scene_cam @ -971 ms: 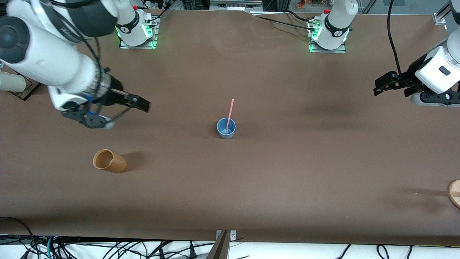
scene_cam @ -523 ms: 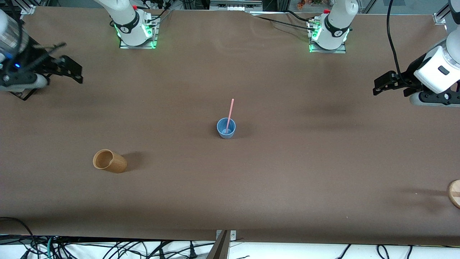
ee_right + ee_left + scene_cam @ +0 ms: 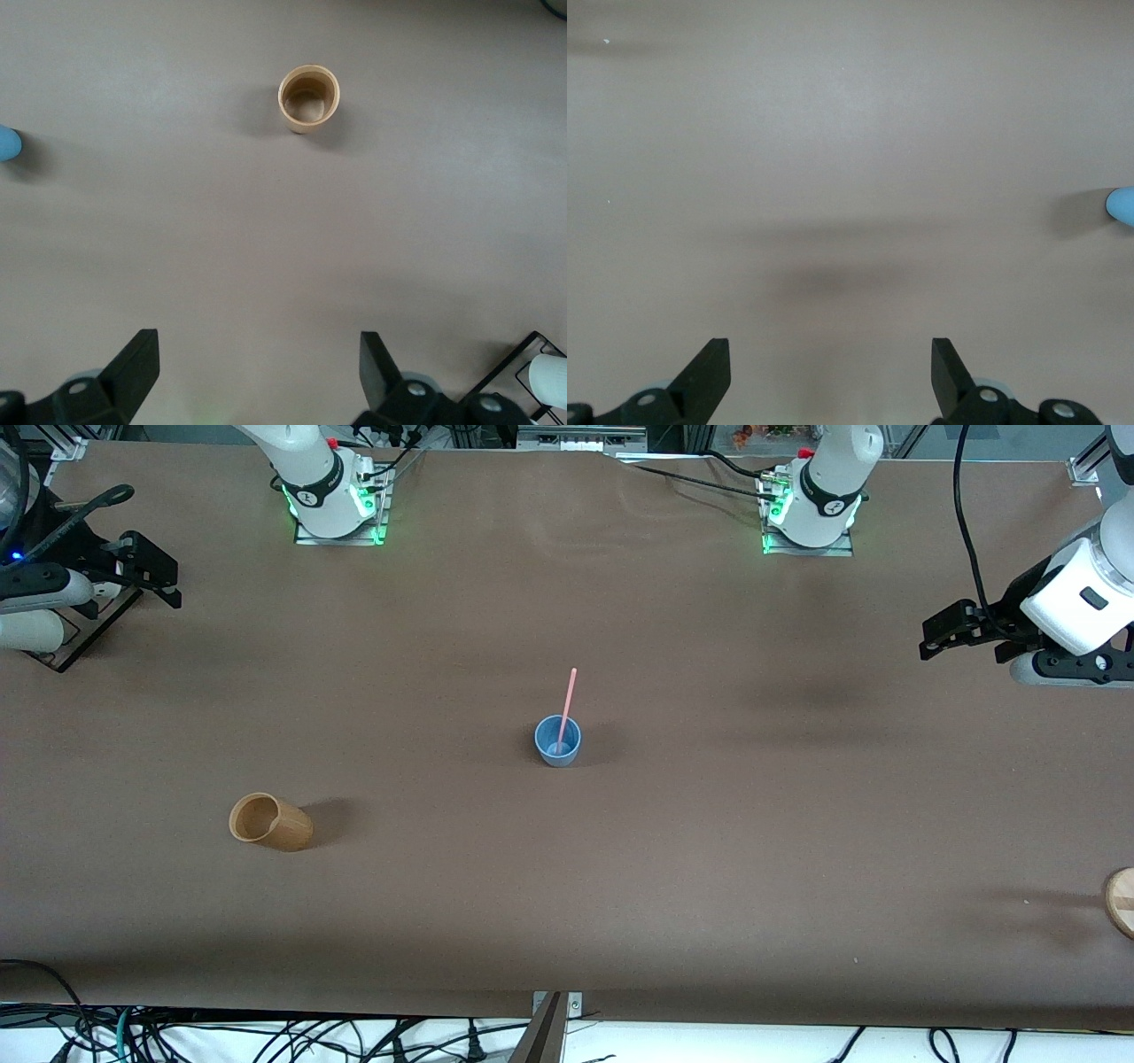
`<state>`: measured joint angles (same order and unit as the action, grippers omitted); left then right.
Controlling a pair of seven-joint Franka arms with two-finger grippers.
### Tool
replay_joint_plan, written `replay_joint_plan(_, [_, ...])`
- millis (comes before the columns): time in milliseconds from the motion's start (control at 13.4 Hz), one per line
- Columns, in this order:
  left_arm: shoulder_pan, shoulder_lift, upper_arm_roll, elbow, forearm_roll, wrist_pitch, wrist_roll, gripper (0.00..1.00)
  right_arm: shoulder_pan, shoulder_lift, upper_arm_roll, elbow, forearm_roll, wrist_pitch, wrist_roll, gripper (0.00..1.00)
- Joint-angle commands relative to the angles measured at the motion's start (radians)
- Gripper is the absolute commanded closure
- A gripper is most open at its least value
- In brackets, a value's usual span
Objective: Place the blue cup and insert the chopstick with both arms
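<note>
While front view shows the chopstick (image 3: 567, 707), wrist views catch the cups but not the chopstick.

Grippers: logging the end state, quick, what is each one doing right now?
Left gripper: open, holding nothing, over bare table at the left arm's end.
Right gripper: open, holding nothing, at the right arm's end.

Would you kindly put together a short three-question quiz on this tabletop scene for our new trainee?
1. True or false: the chopstick stands in the blue cup.
2. Which cup is nearer the front camera: A) blue cup, B) tan cup?
3. Fill in: the left gripper and right gripper both hold ____.

Key
1. True; it leans on the rim.
2. B.
3. Nothing; both are open over bare table, at opposite ends.
</note>
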<state>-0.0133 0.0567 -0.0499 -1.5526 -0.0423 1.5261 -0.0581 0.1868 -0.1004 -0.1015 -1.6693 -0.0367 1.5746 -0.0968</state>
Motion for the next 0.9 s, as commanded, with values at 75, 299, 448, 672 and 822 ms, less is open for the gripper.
replay_joint_plan(75, [-0.002, -0.002, -0.001, 0.008, 0.005, 0.0, -0.006, 0.0, -0.013, -0.01, 0.005, 0.015, -0.006, -0.011, -0.021, 0.0])
replay_joint_plan(299, [-0.004, -0.002, -0.001, 0.008, 0.005, 0.0, -0.008, 0.0, -0.013, -0.005, 0.008, 0.046, -0.008, -0.041, -0.021, 0.0])
replay_joint_plan(448, [-0.004, -0.002, -0.001, 0.008, 0.005, 0.002, -0.006, 0.0, -0.013, -0.005, 0.006, 0.051, -0.003, -0.05, -0.012, 0.0])
replay_joint_plan(672, [-0.005, -0.002, -0.001, 0.008, 0.005, 0.002, -0.008, 0.0, -0.013, -0.004, 0.006, 0.052, 0.004, -0.048, -0.017, 0.0])
replay_joint_plan(822, [-0.005, -0.002, -0.001, 0.008, 0.005, 0.0, -0.008, 0.0, -0.013, -0.004, 0.005, 0.052, 0.006, -0.048, -0.017, 0.0])
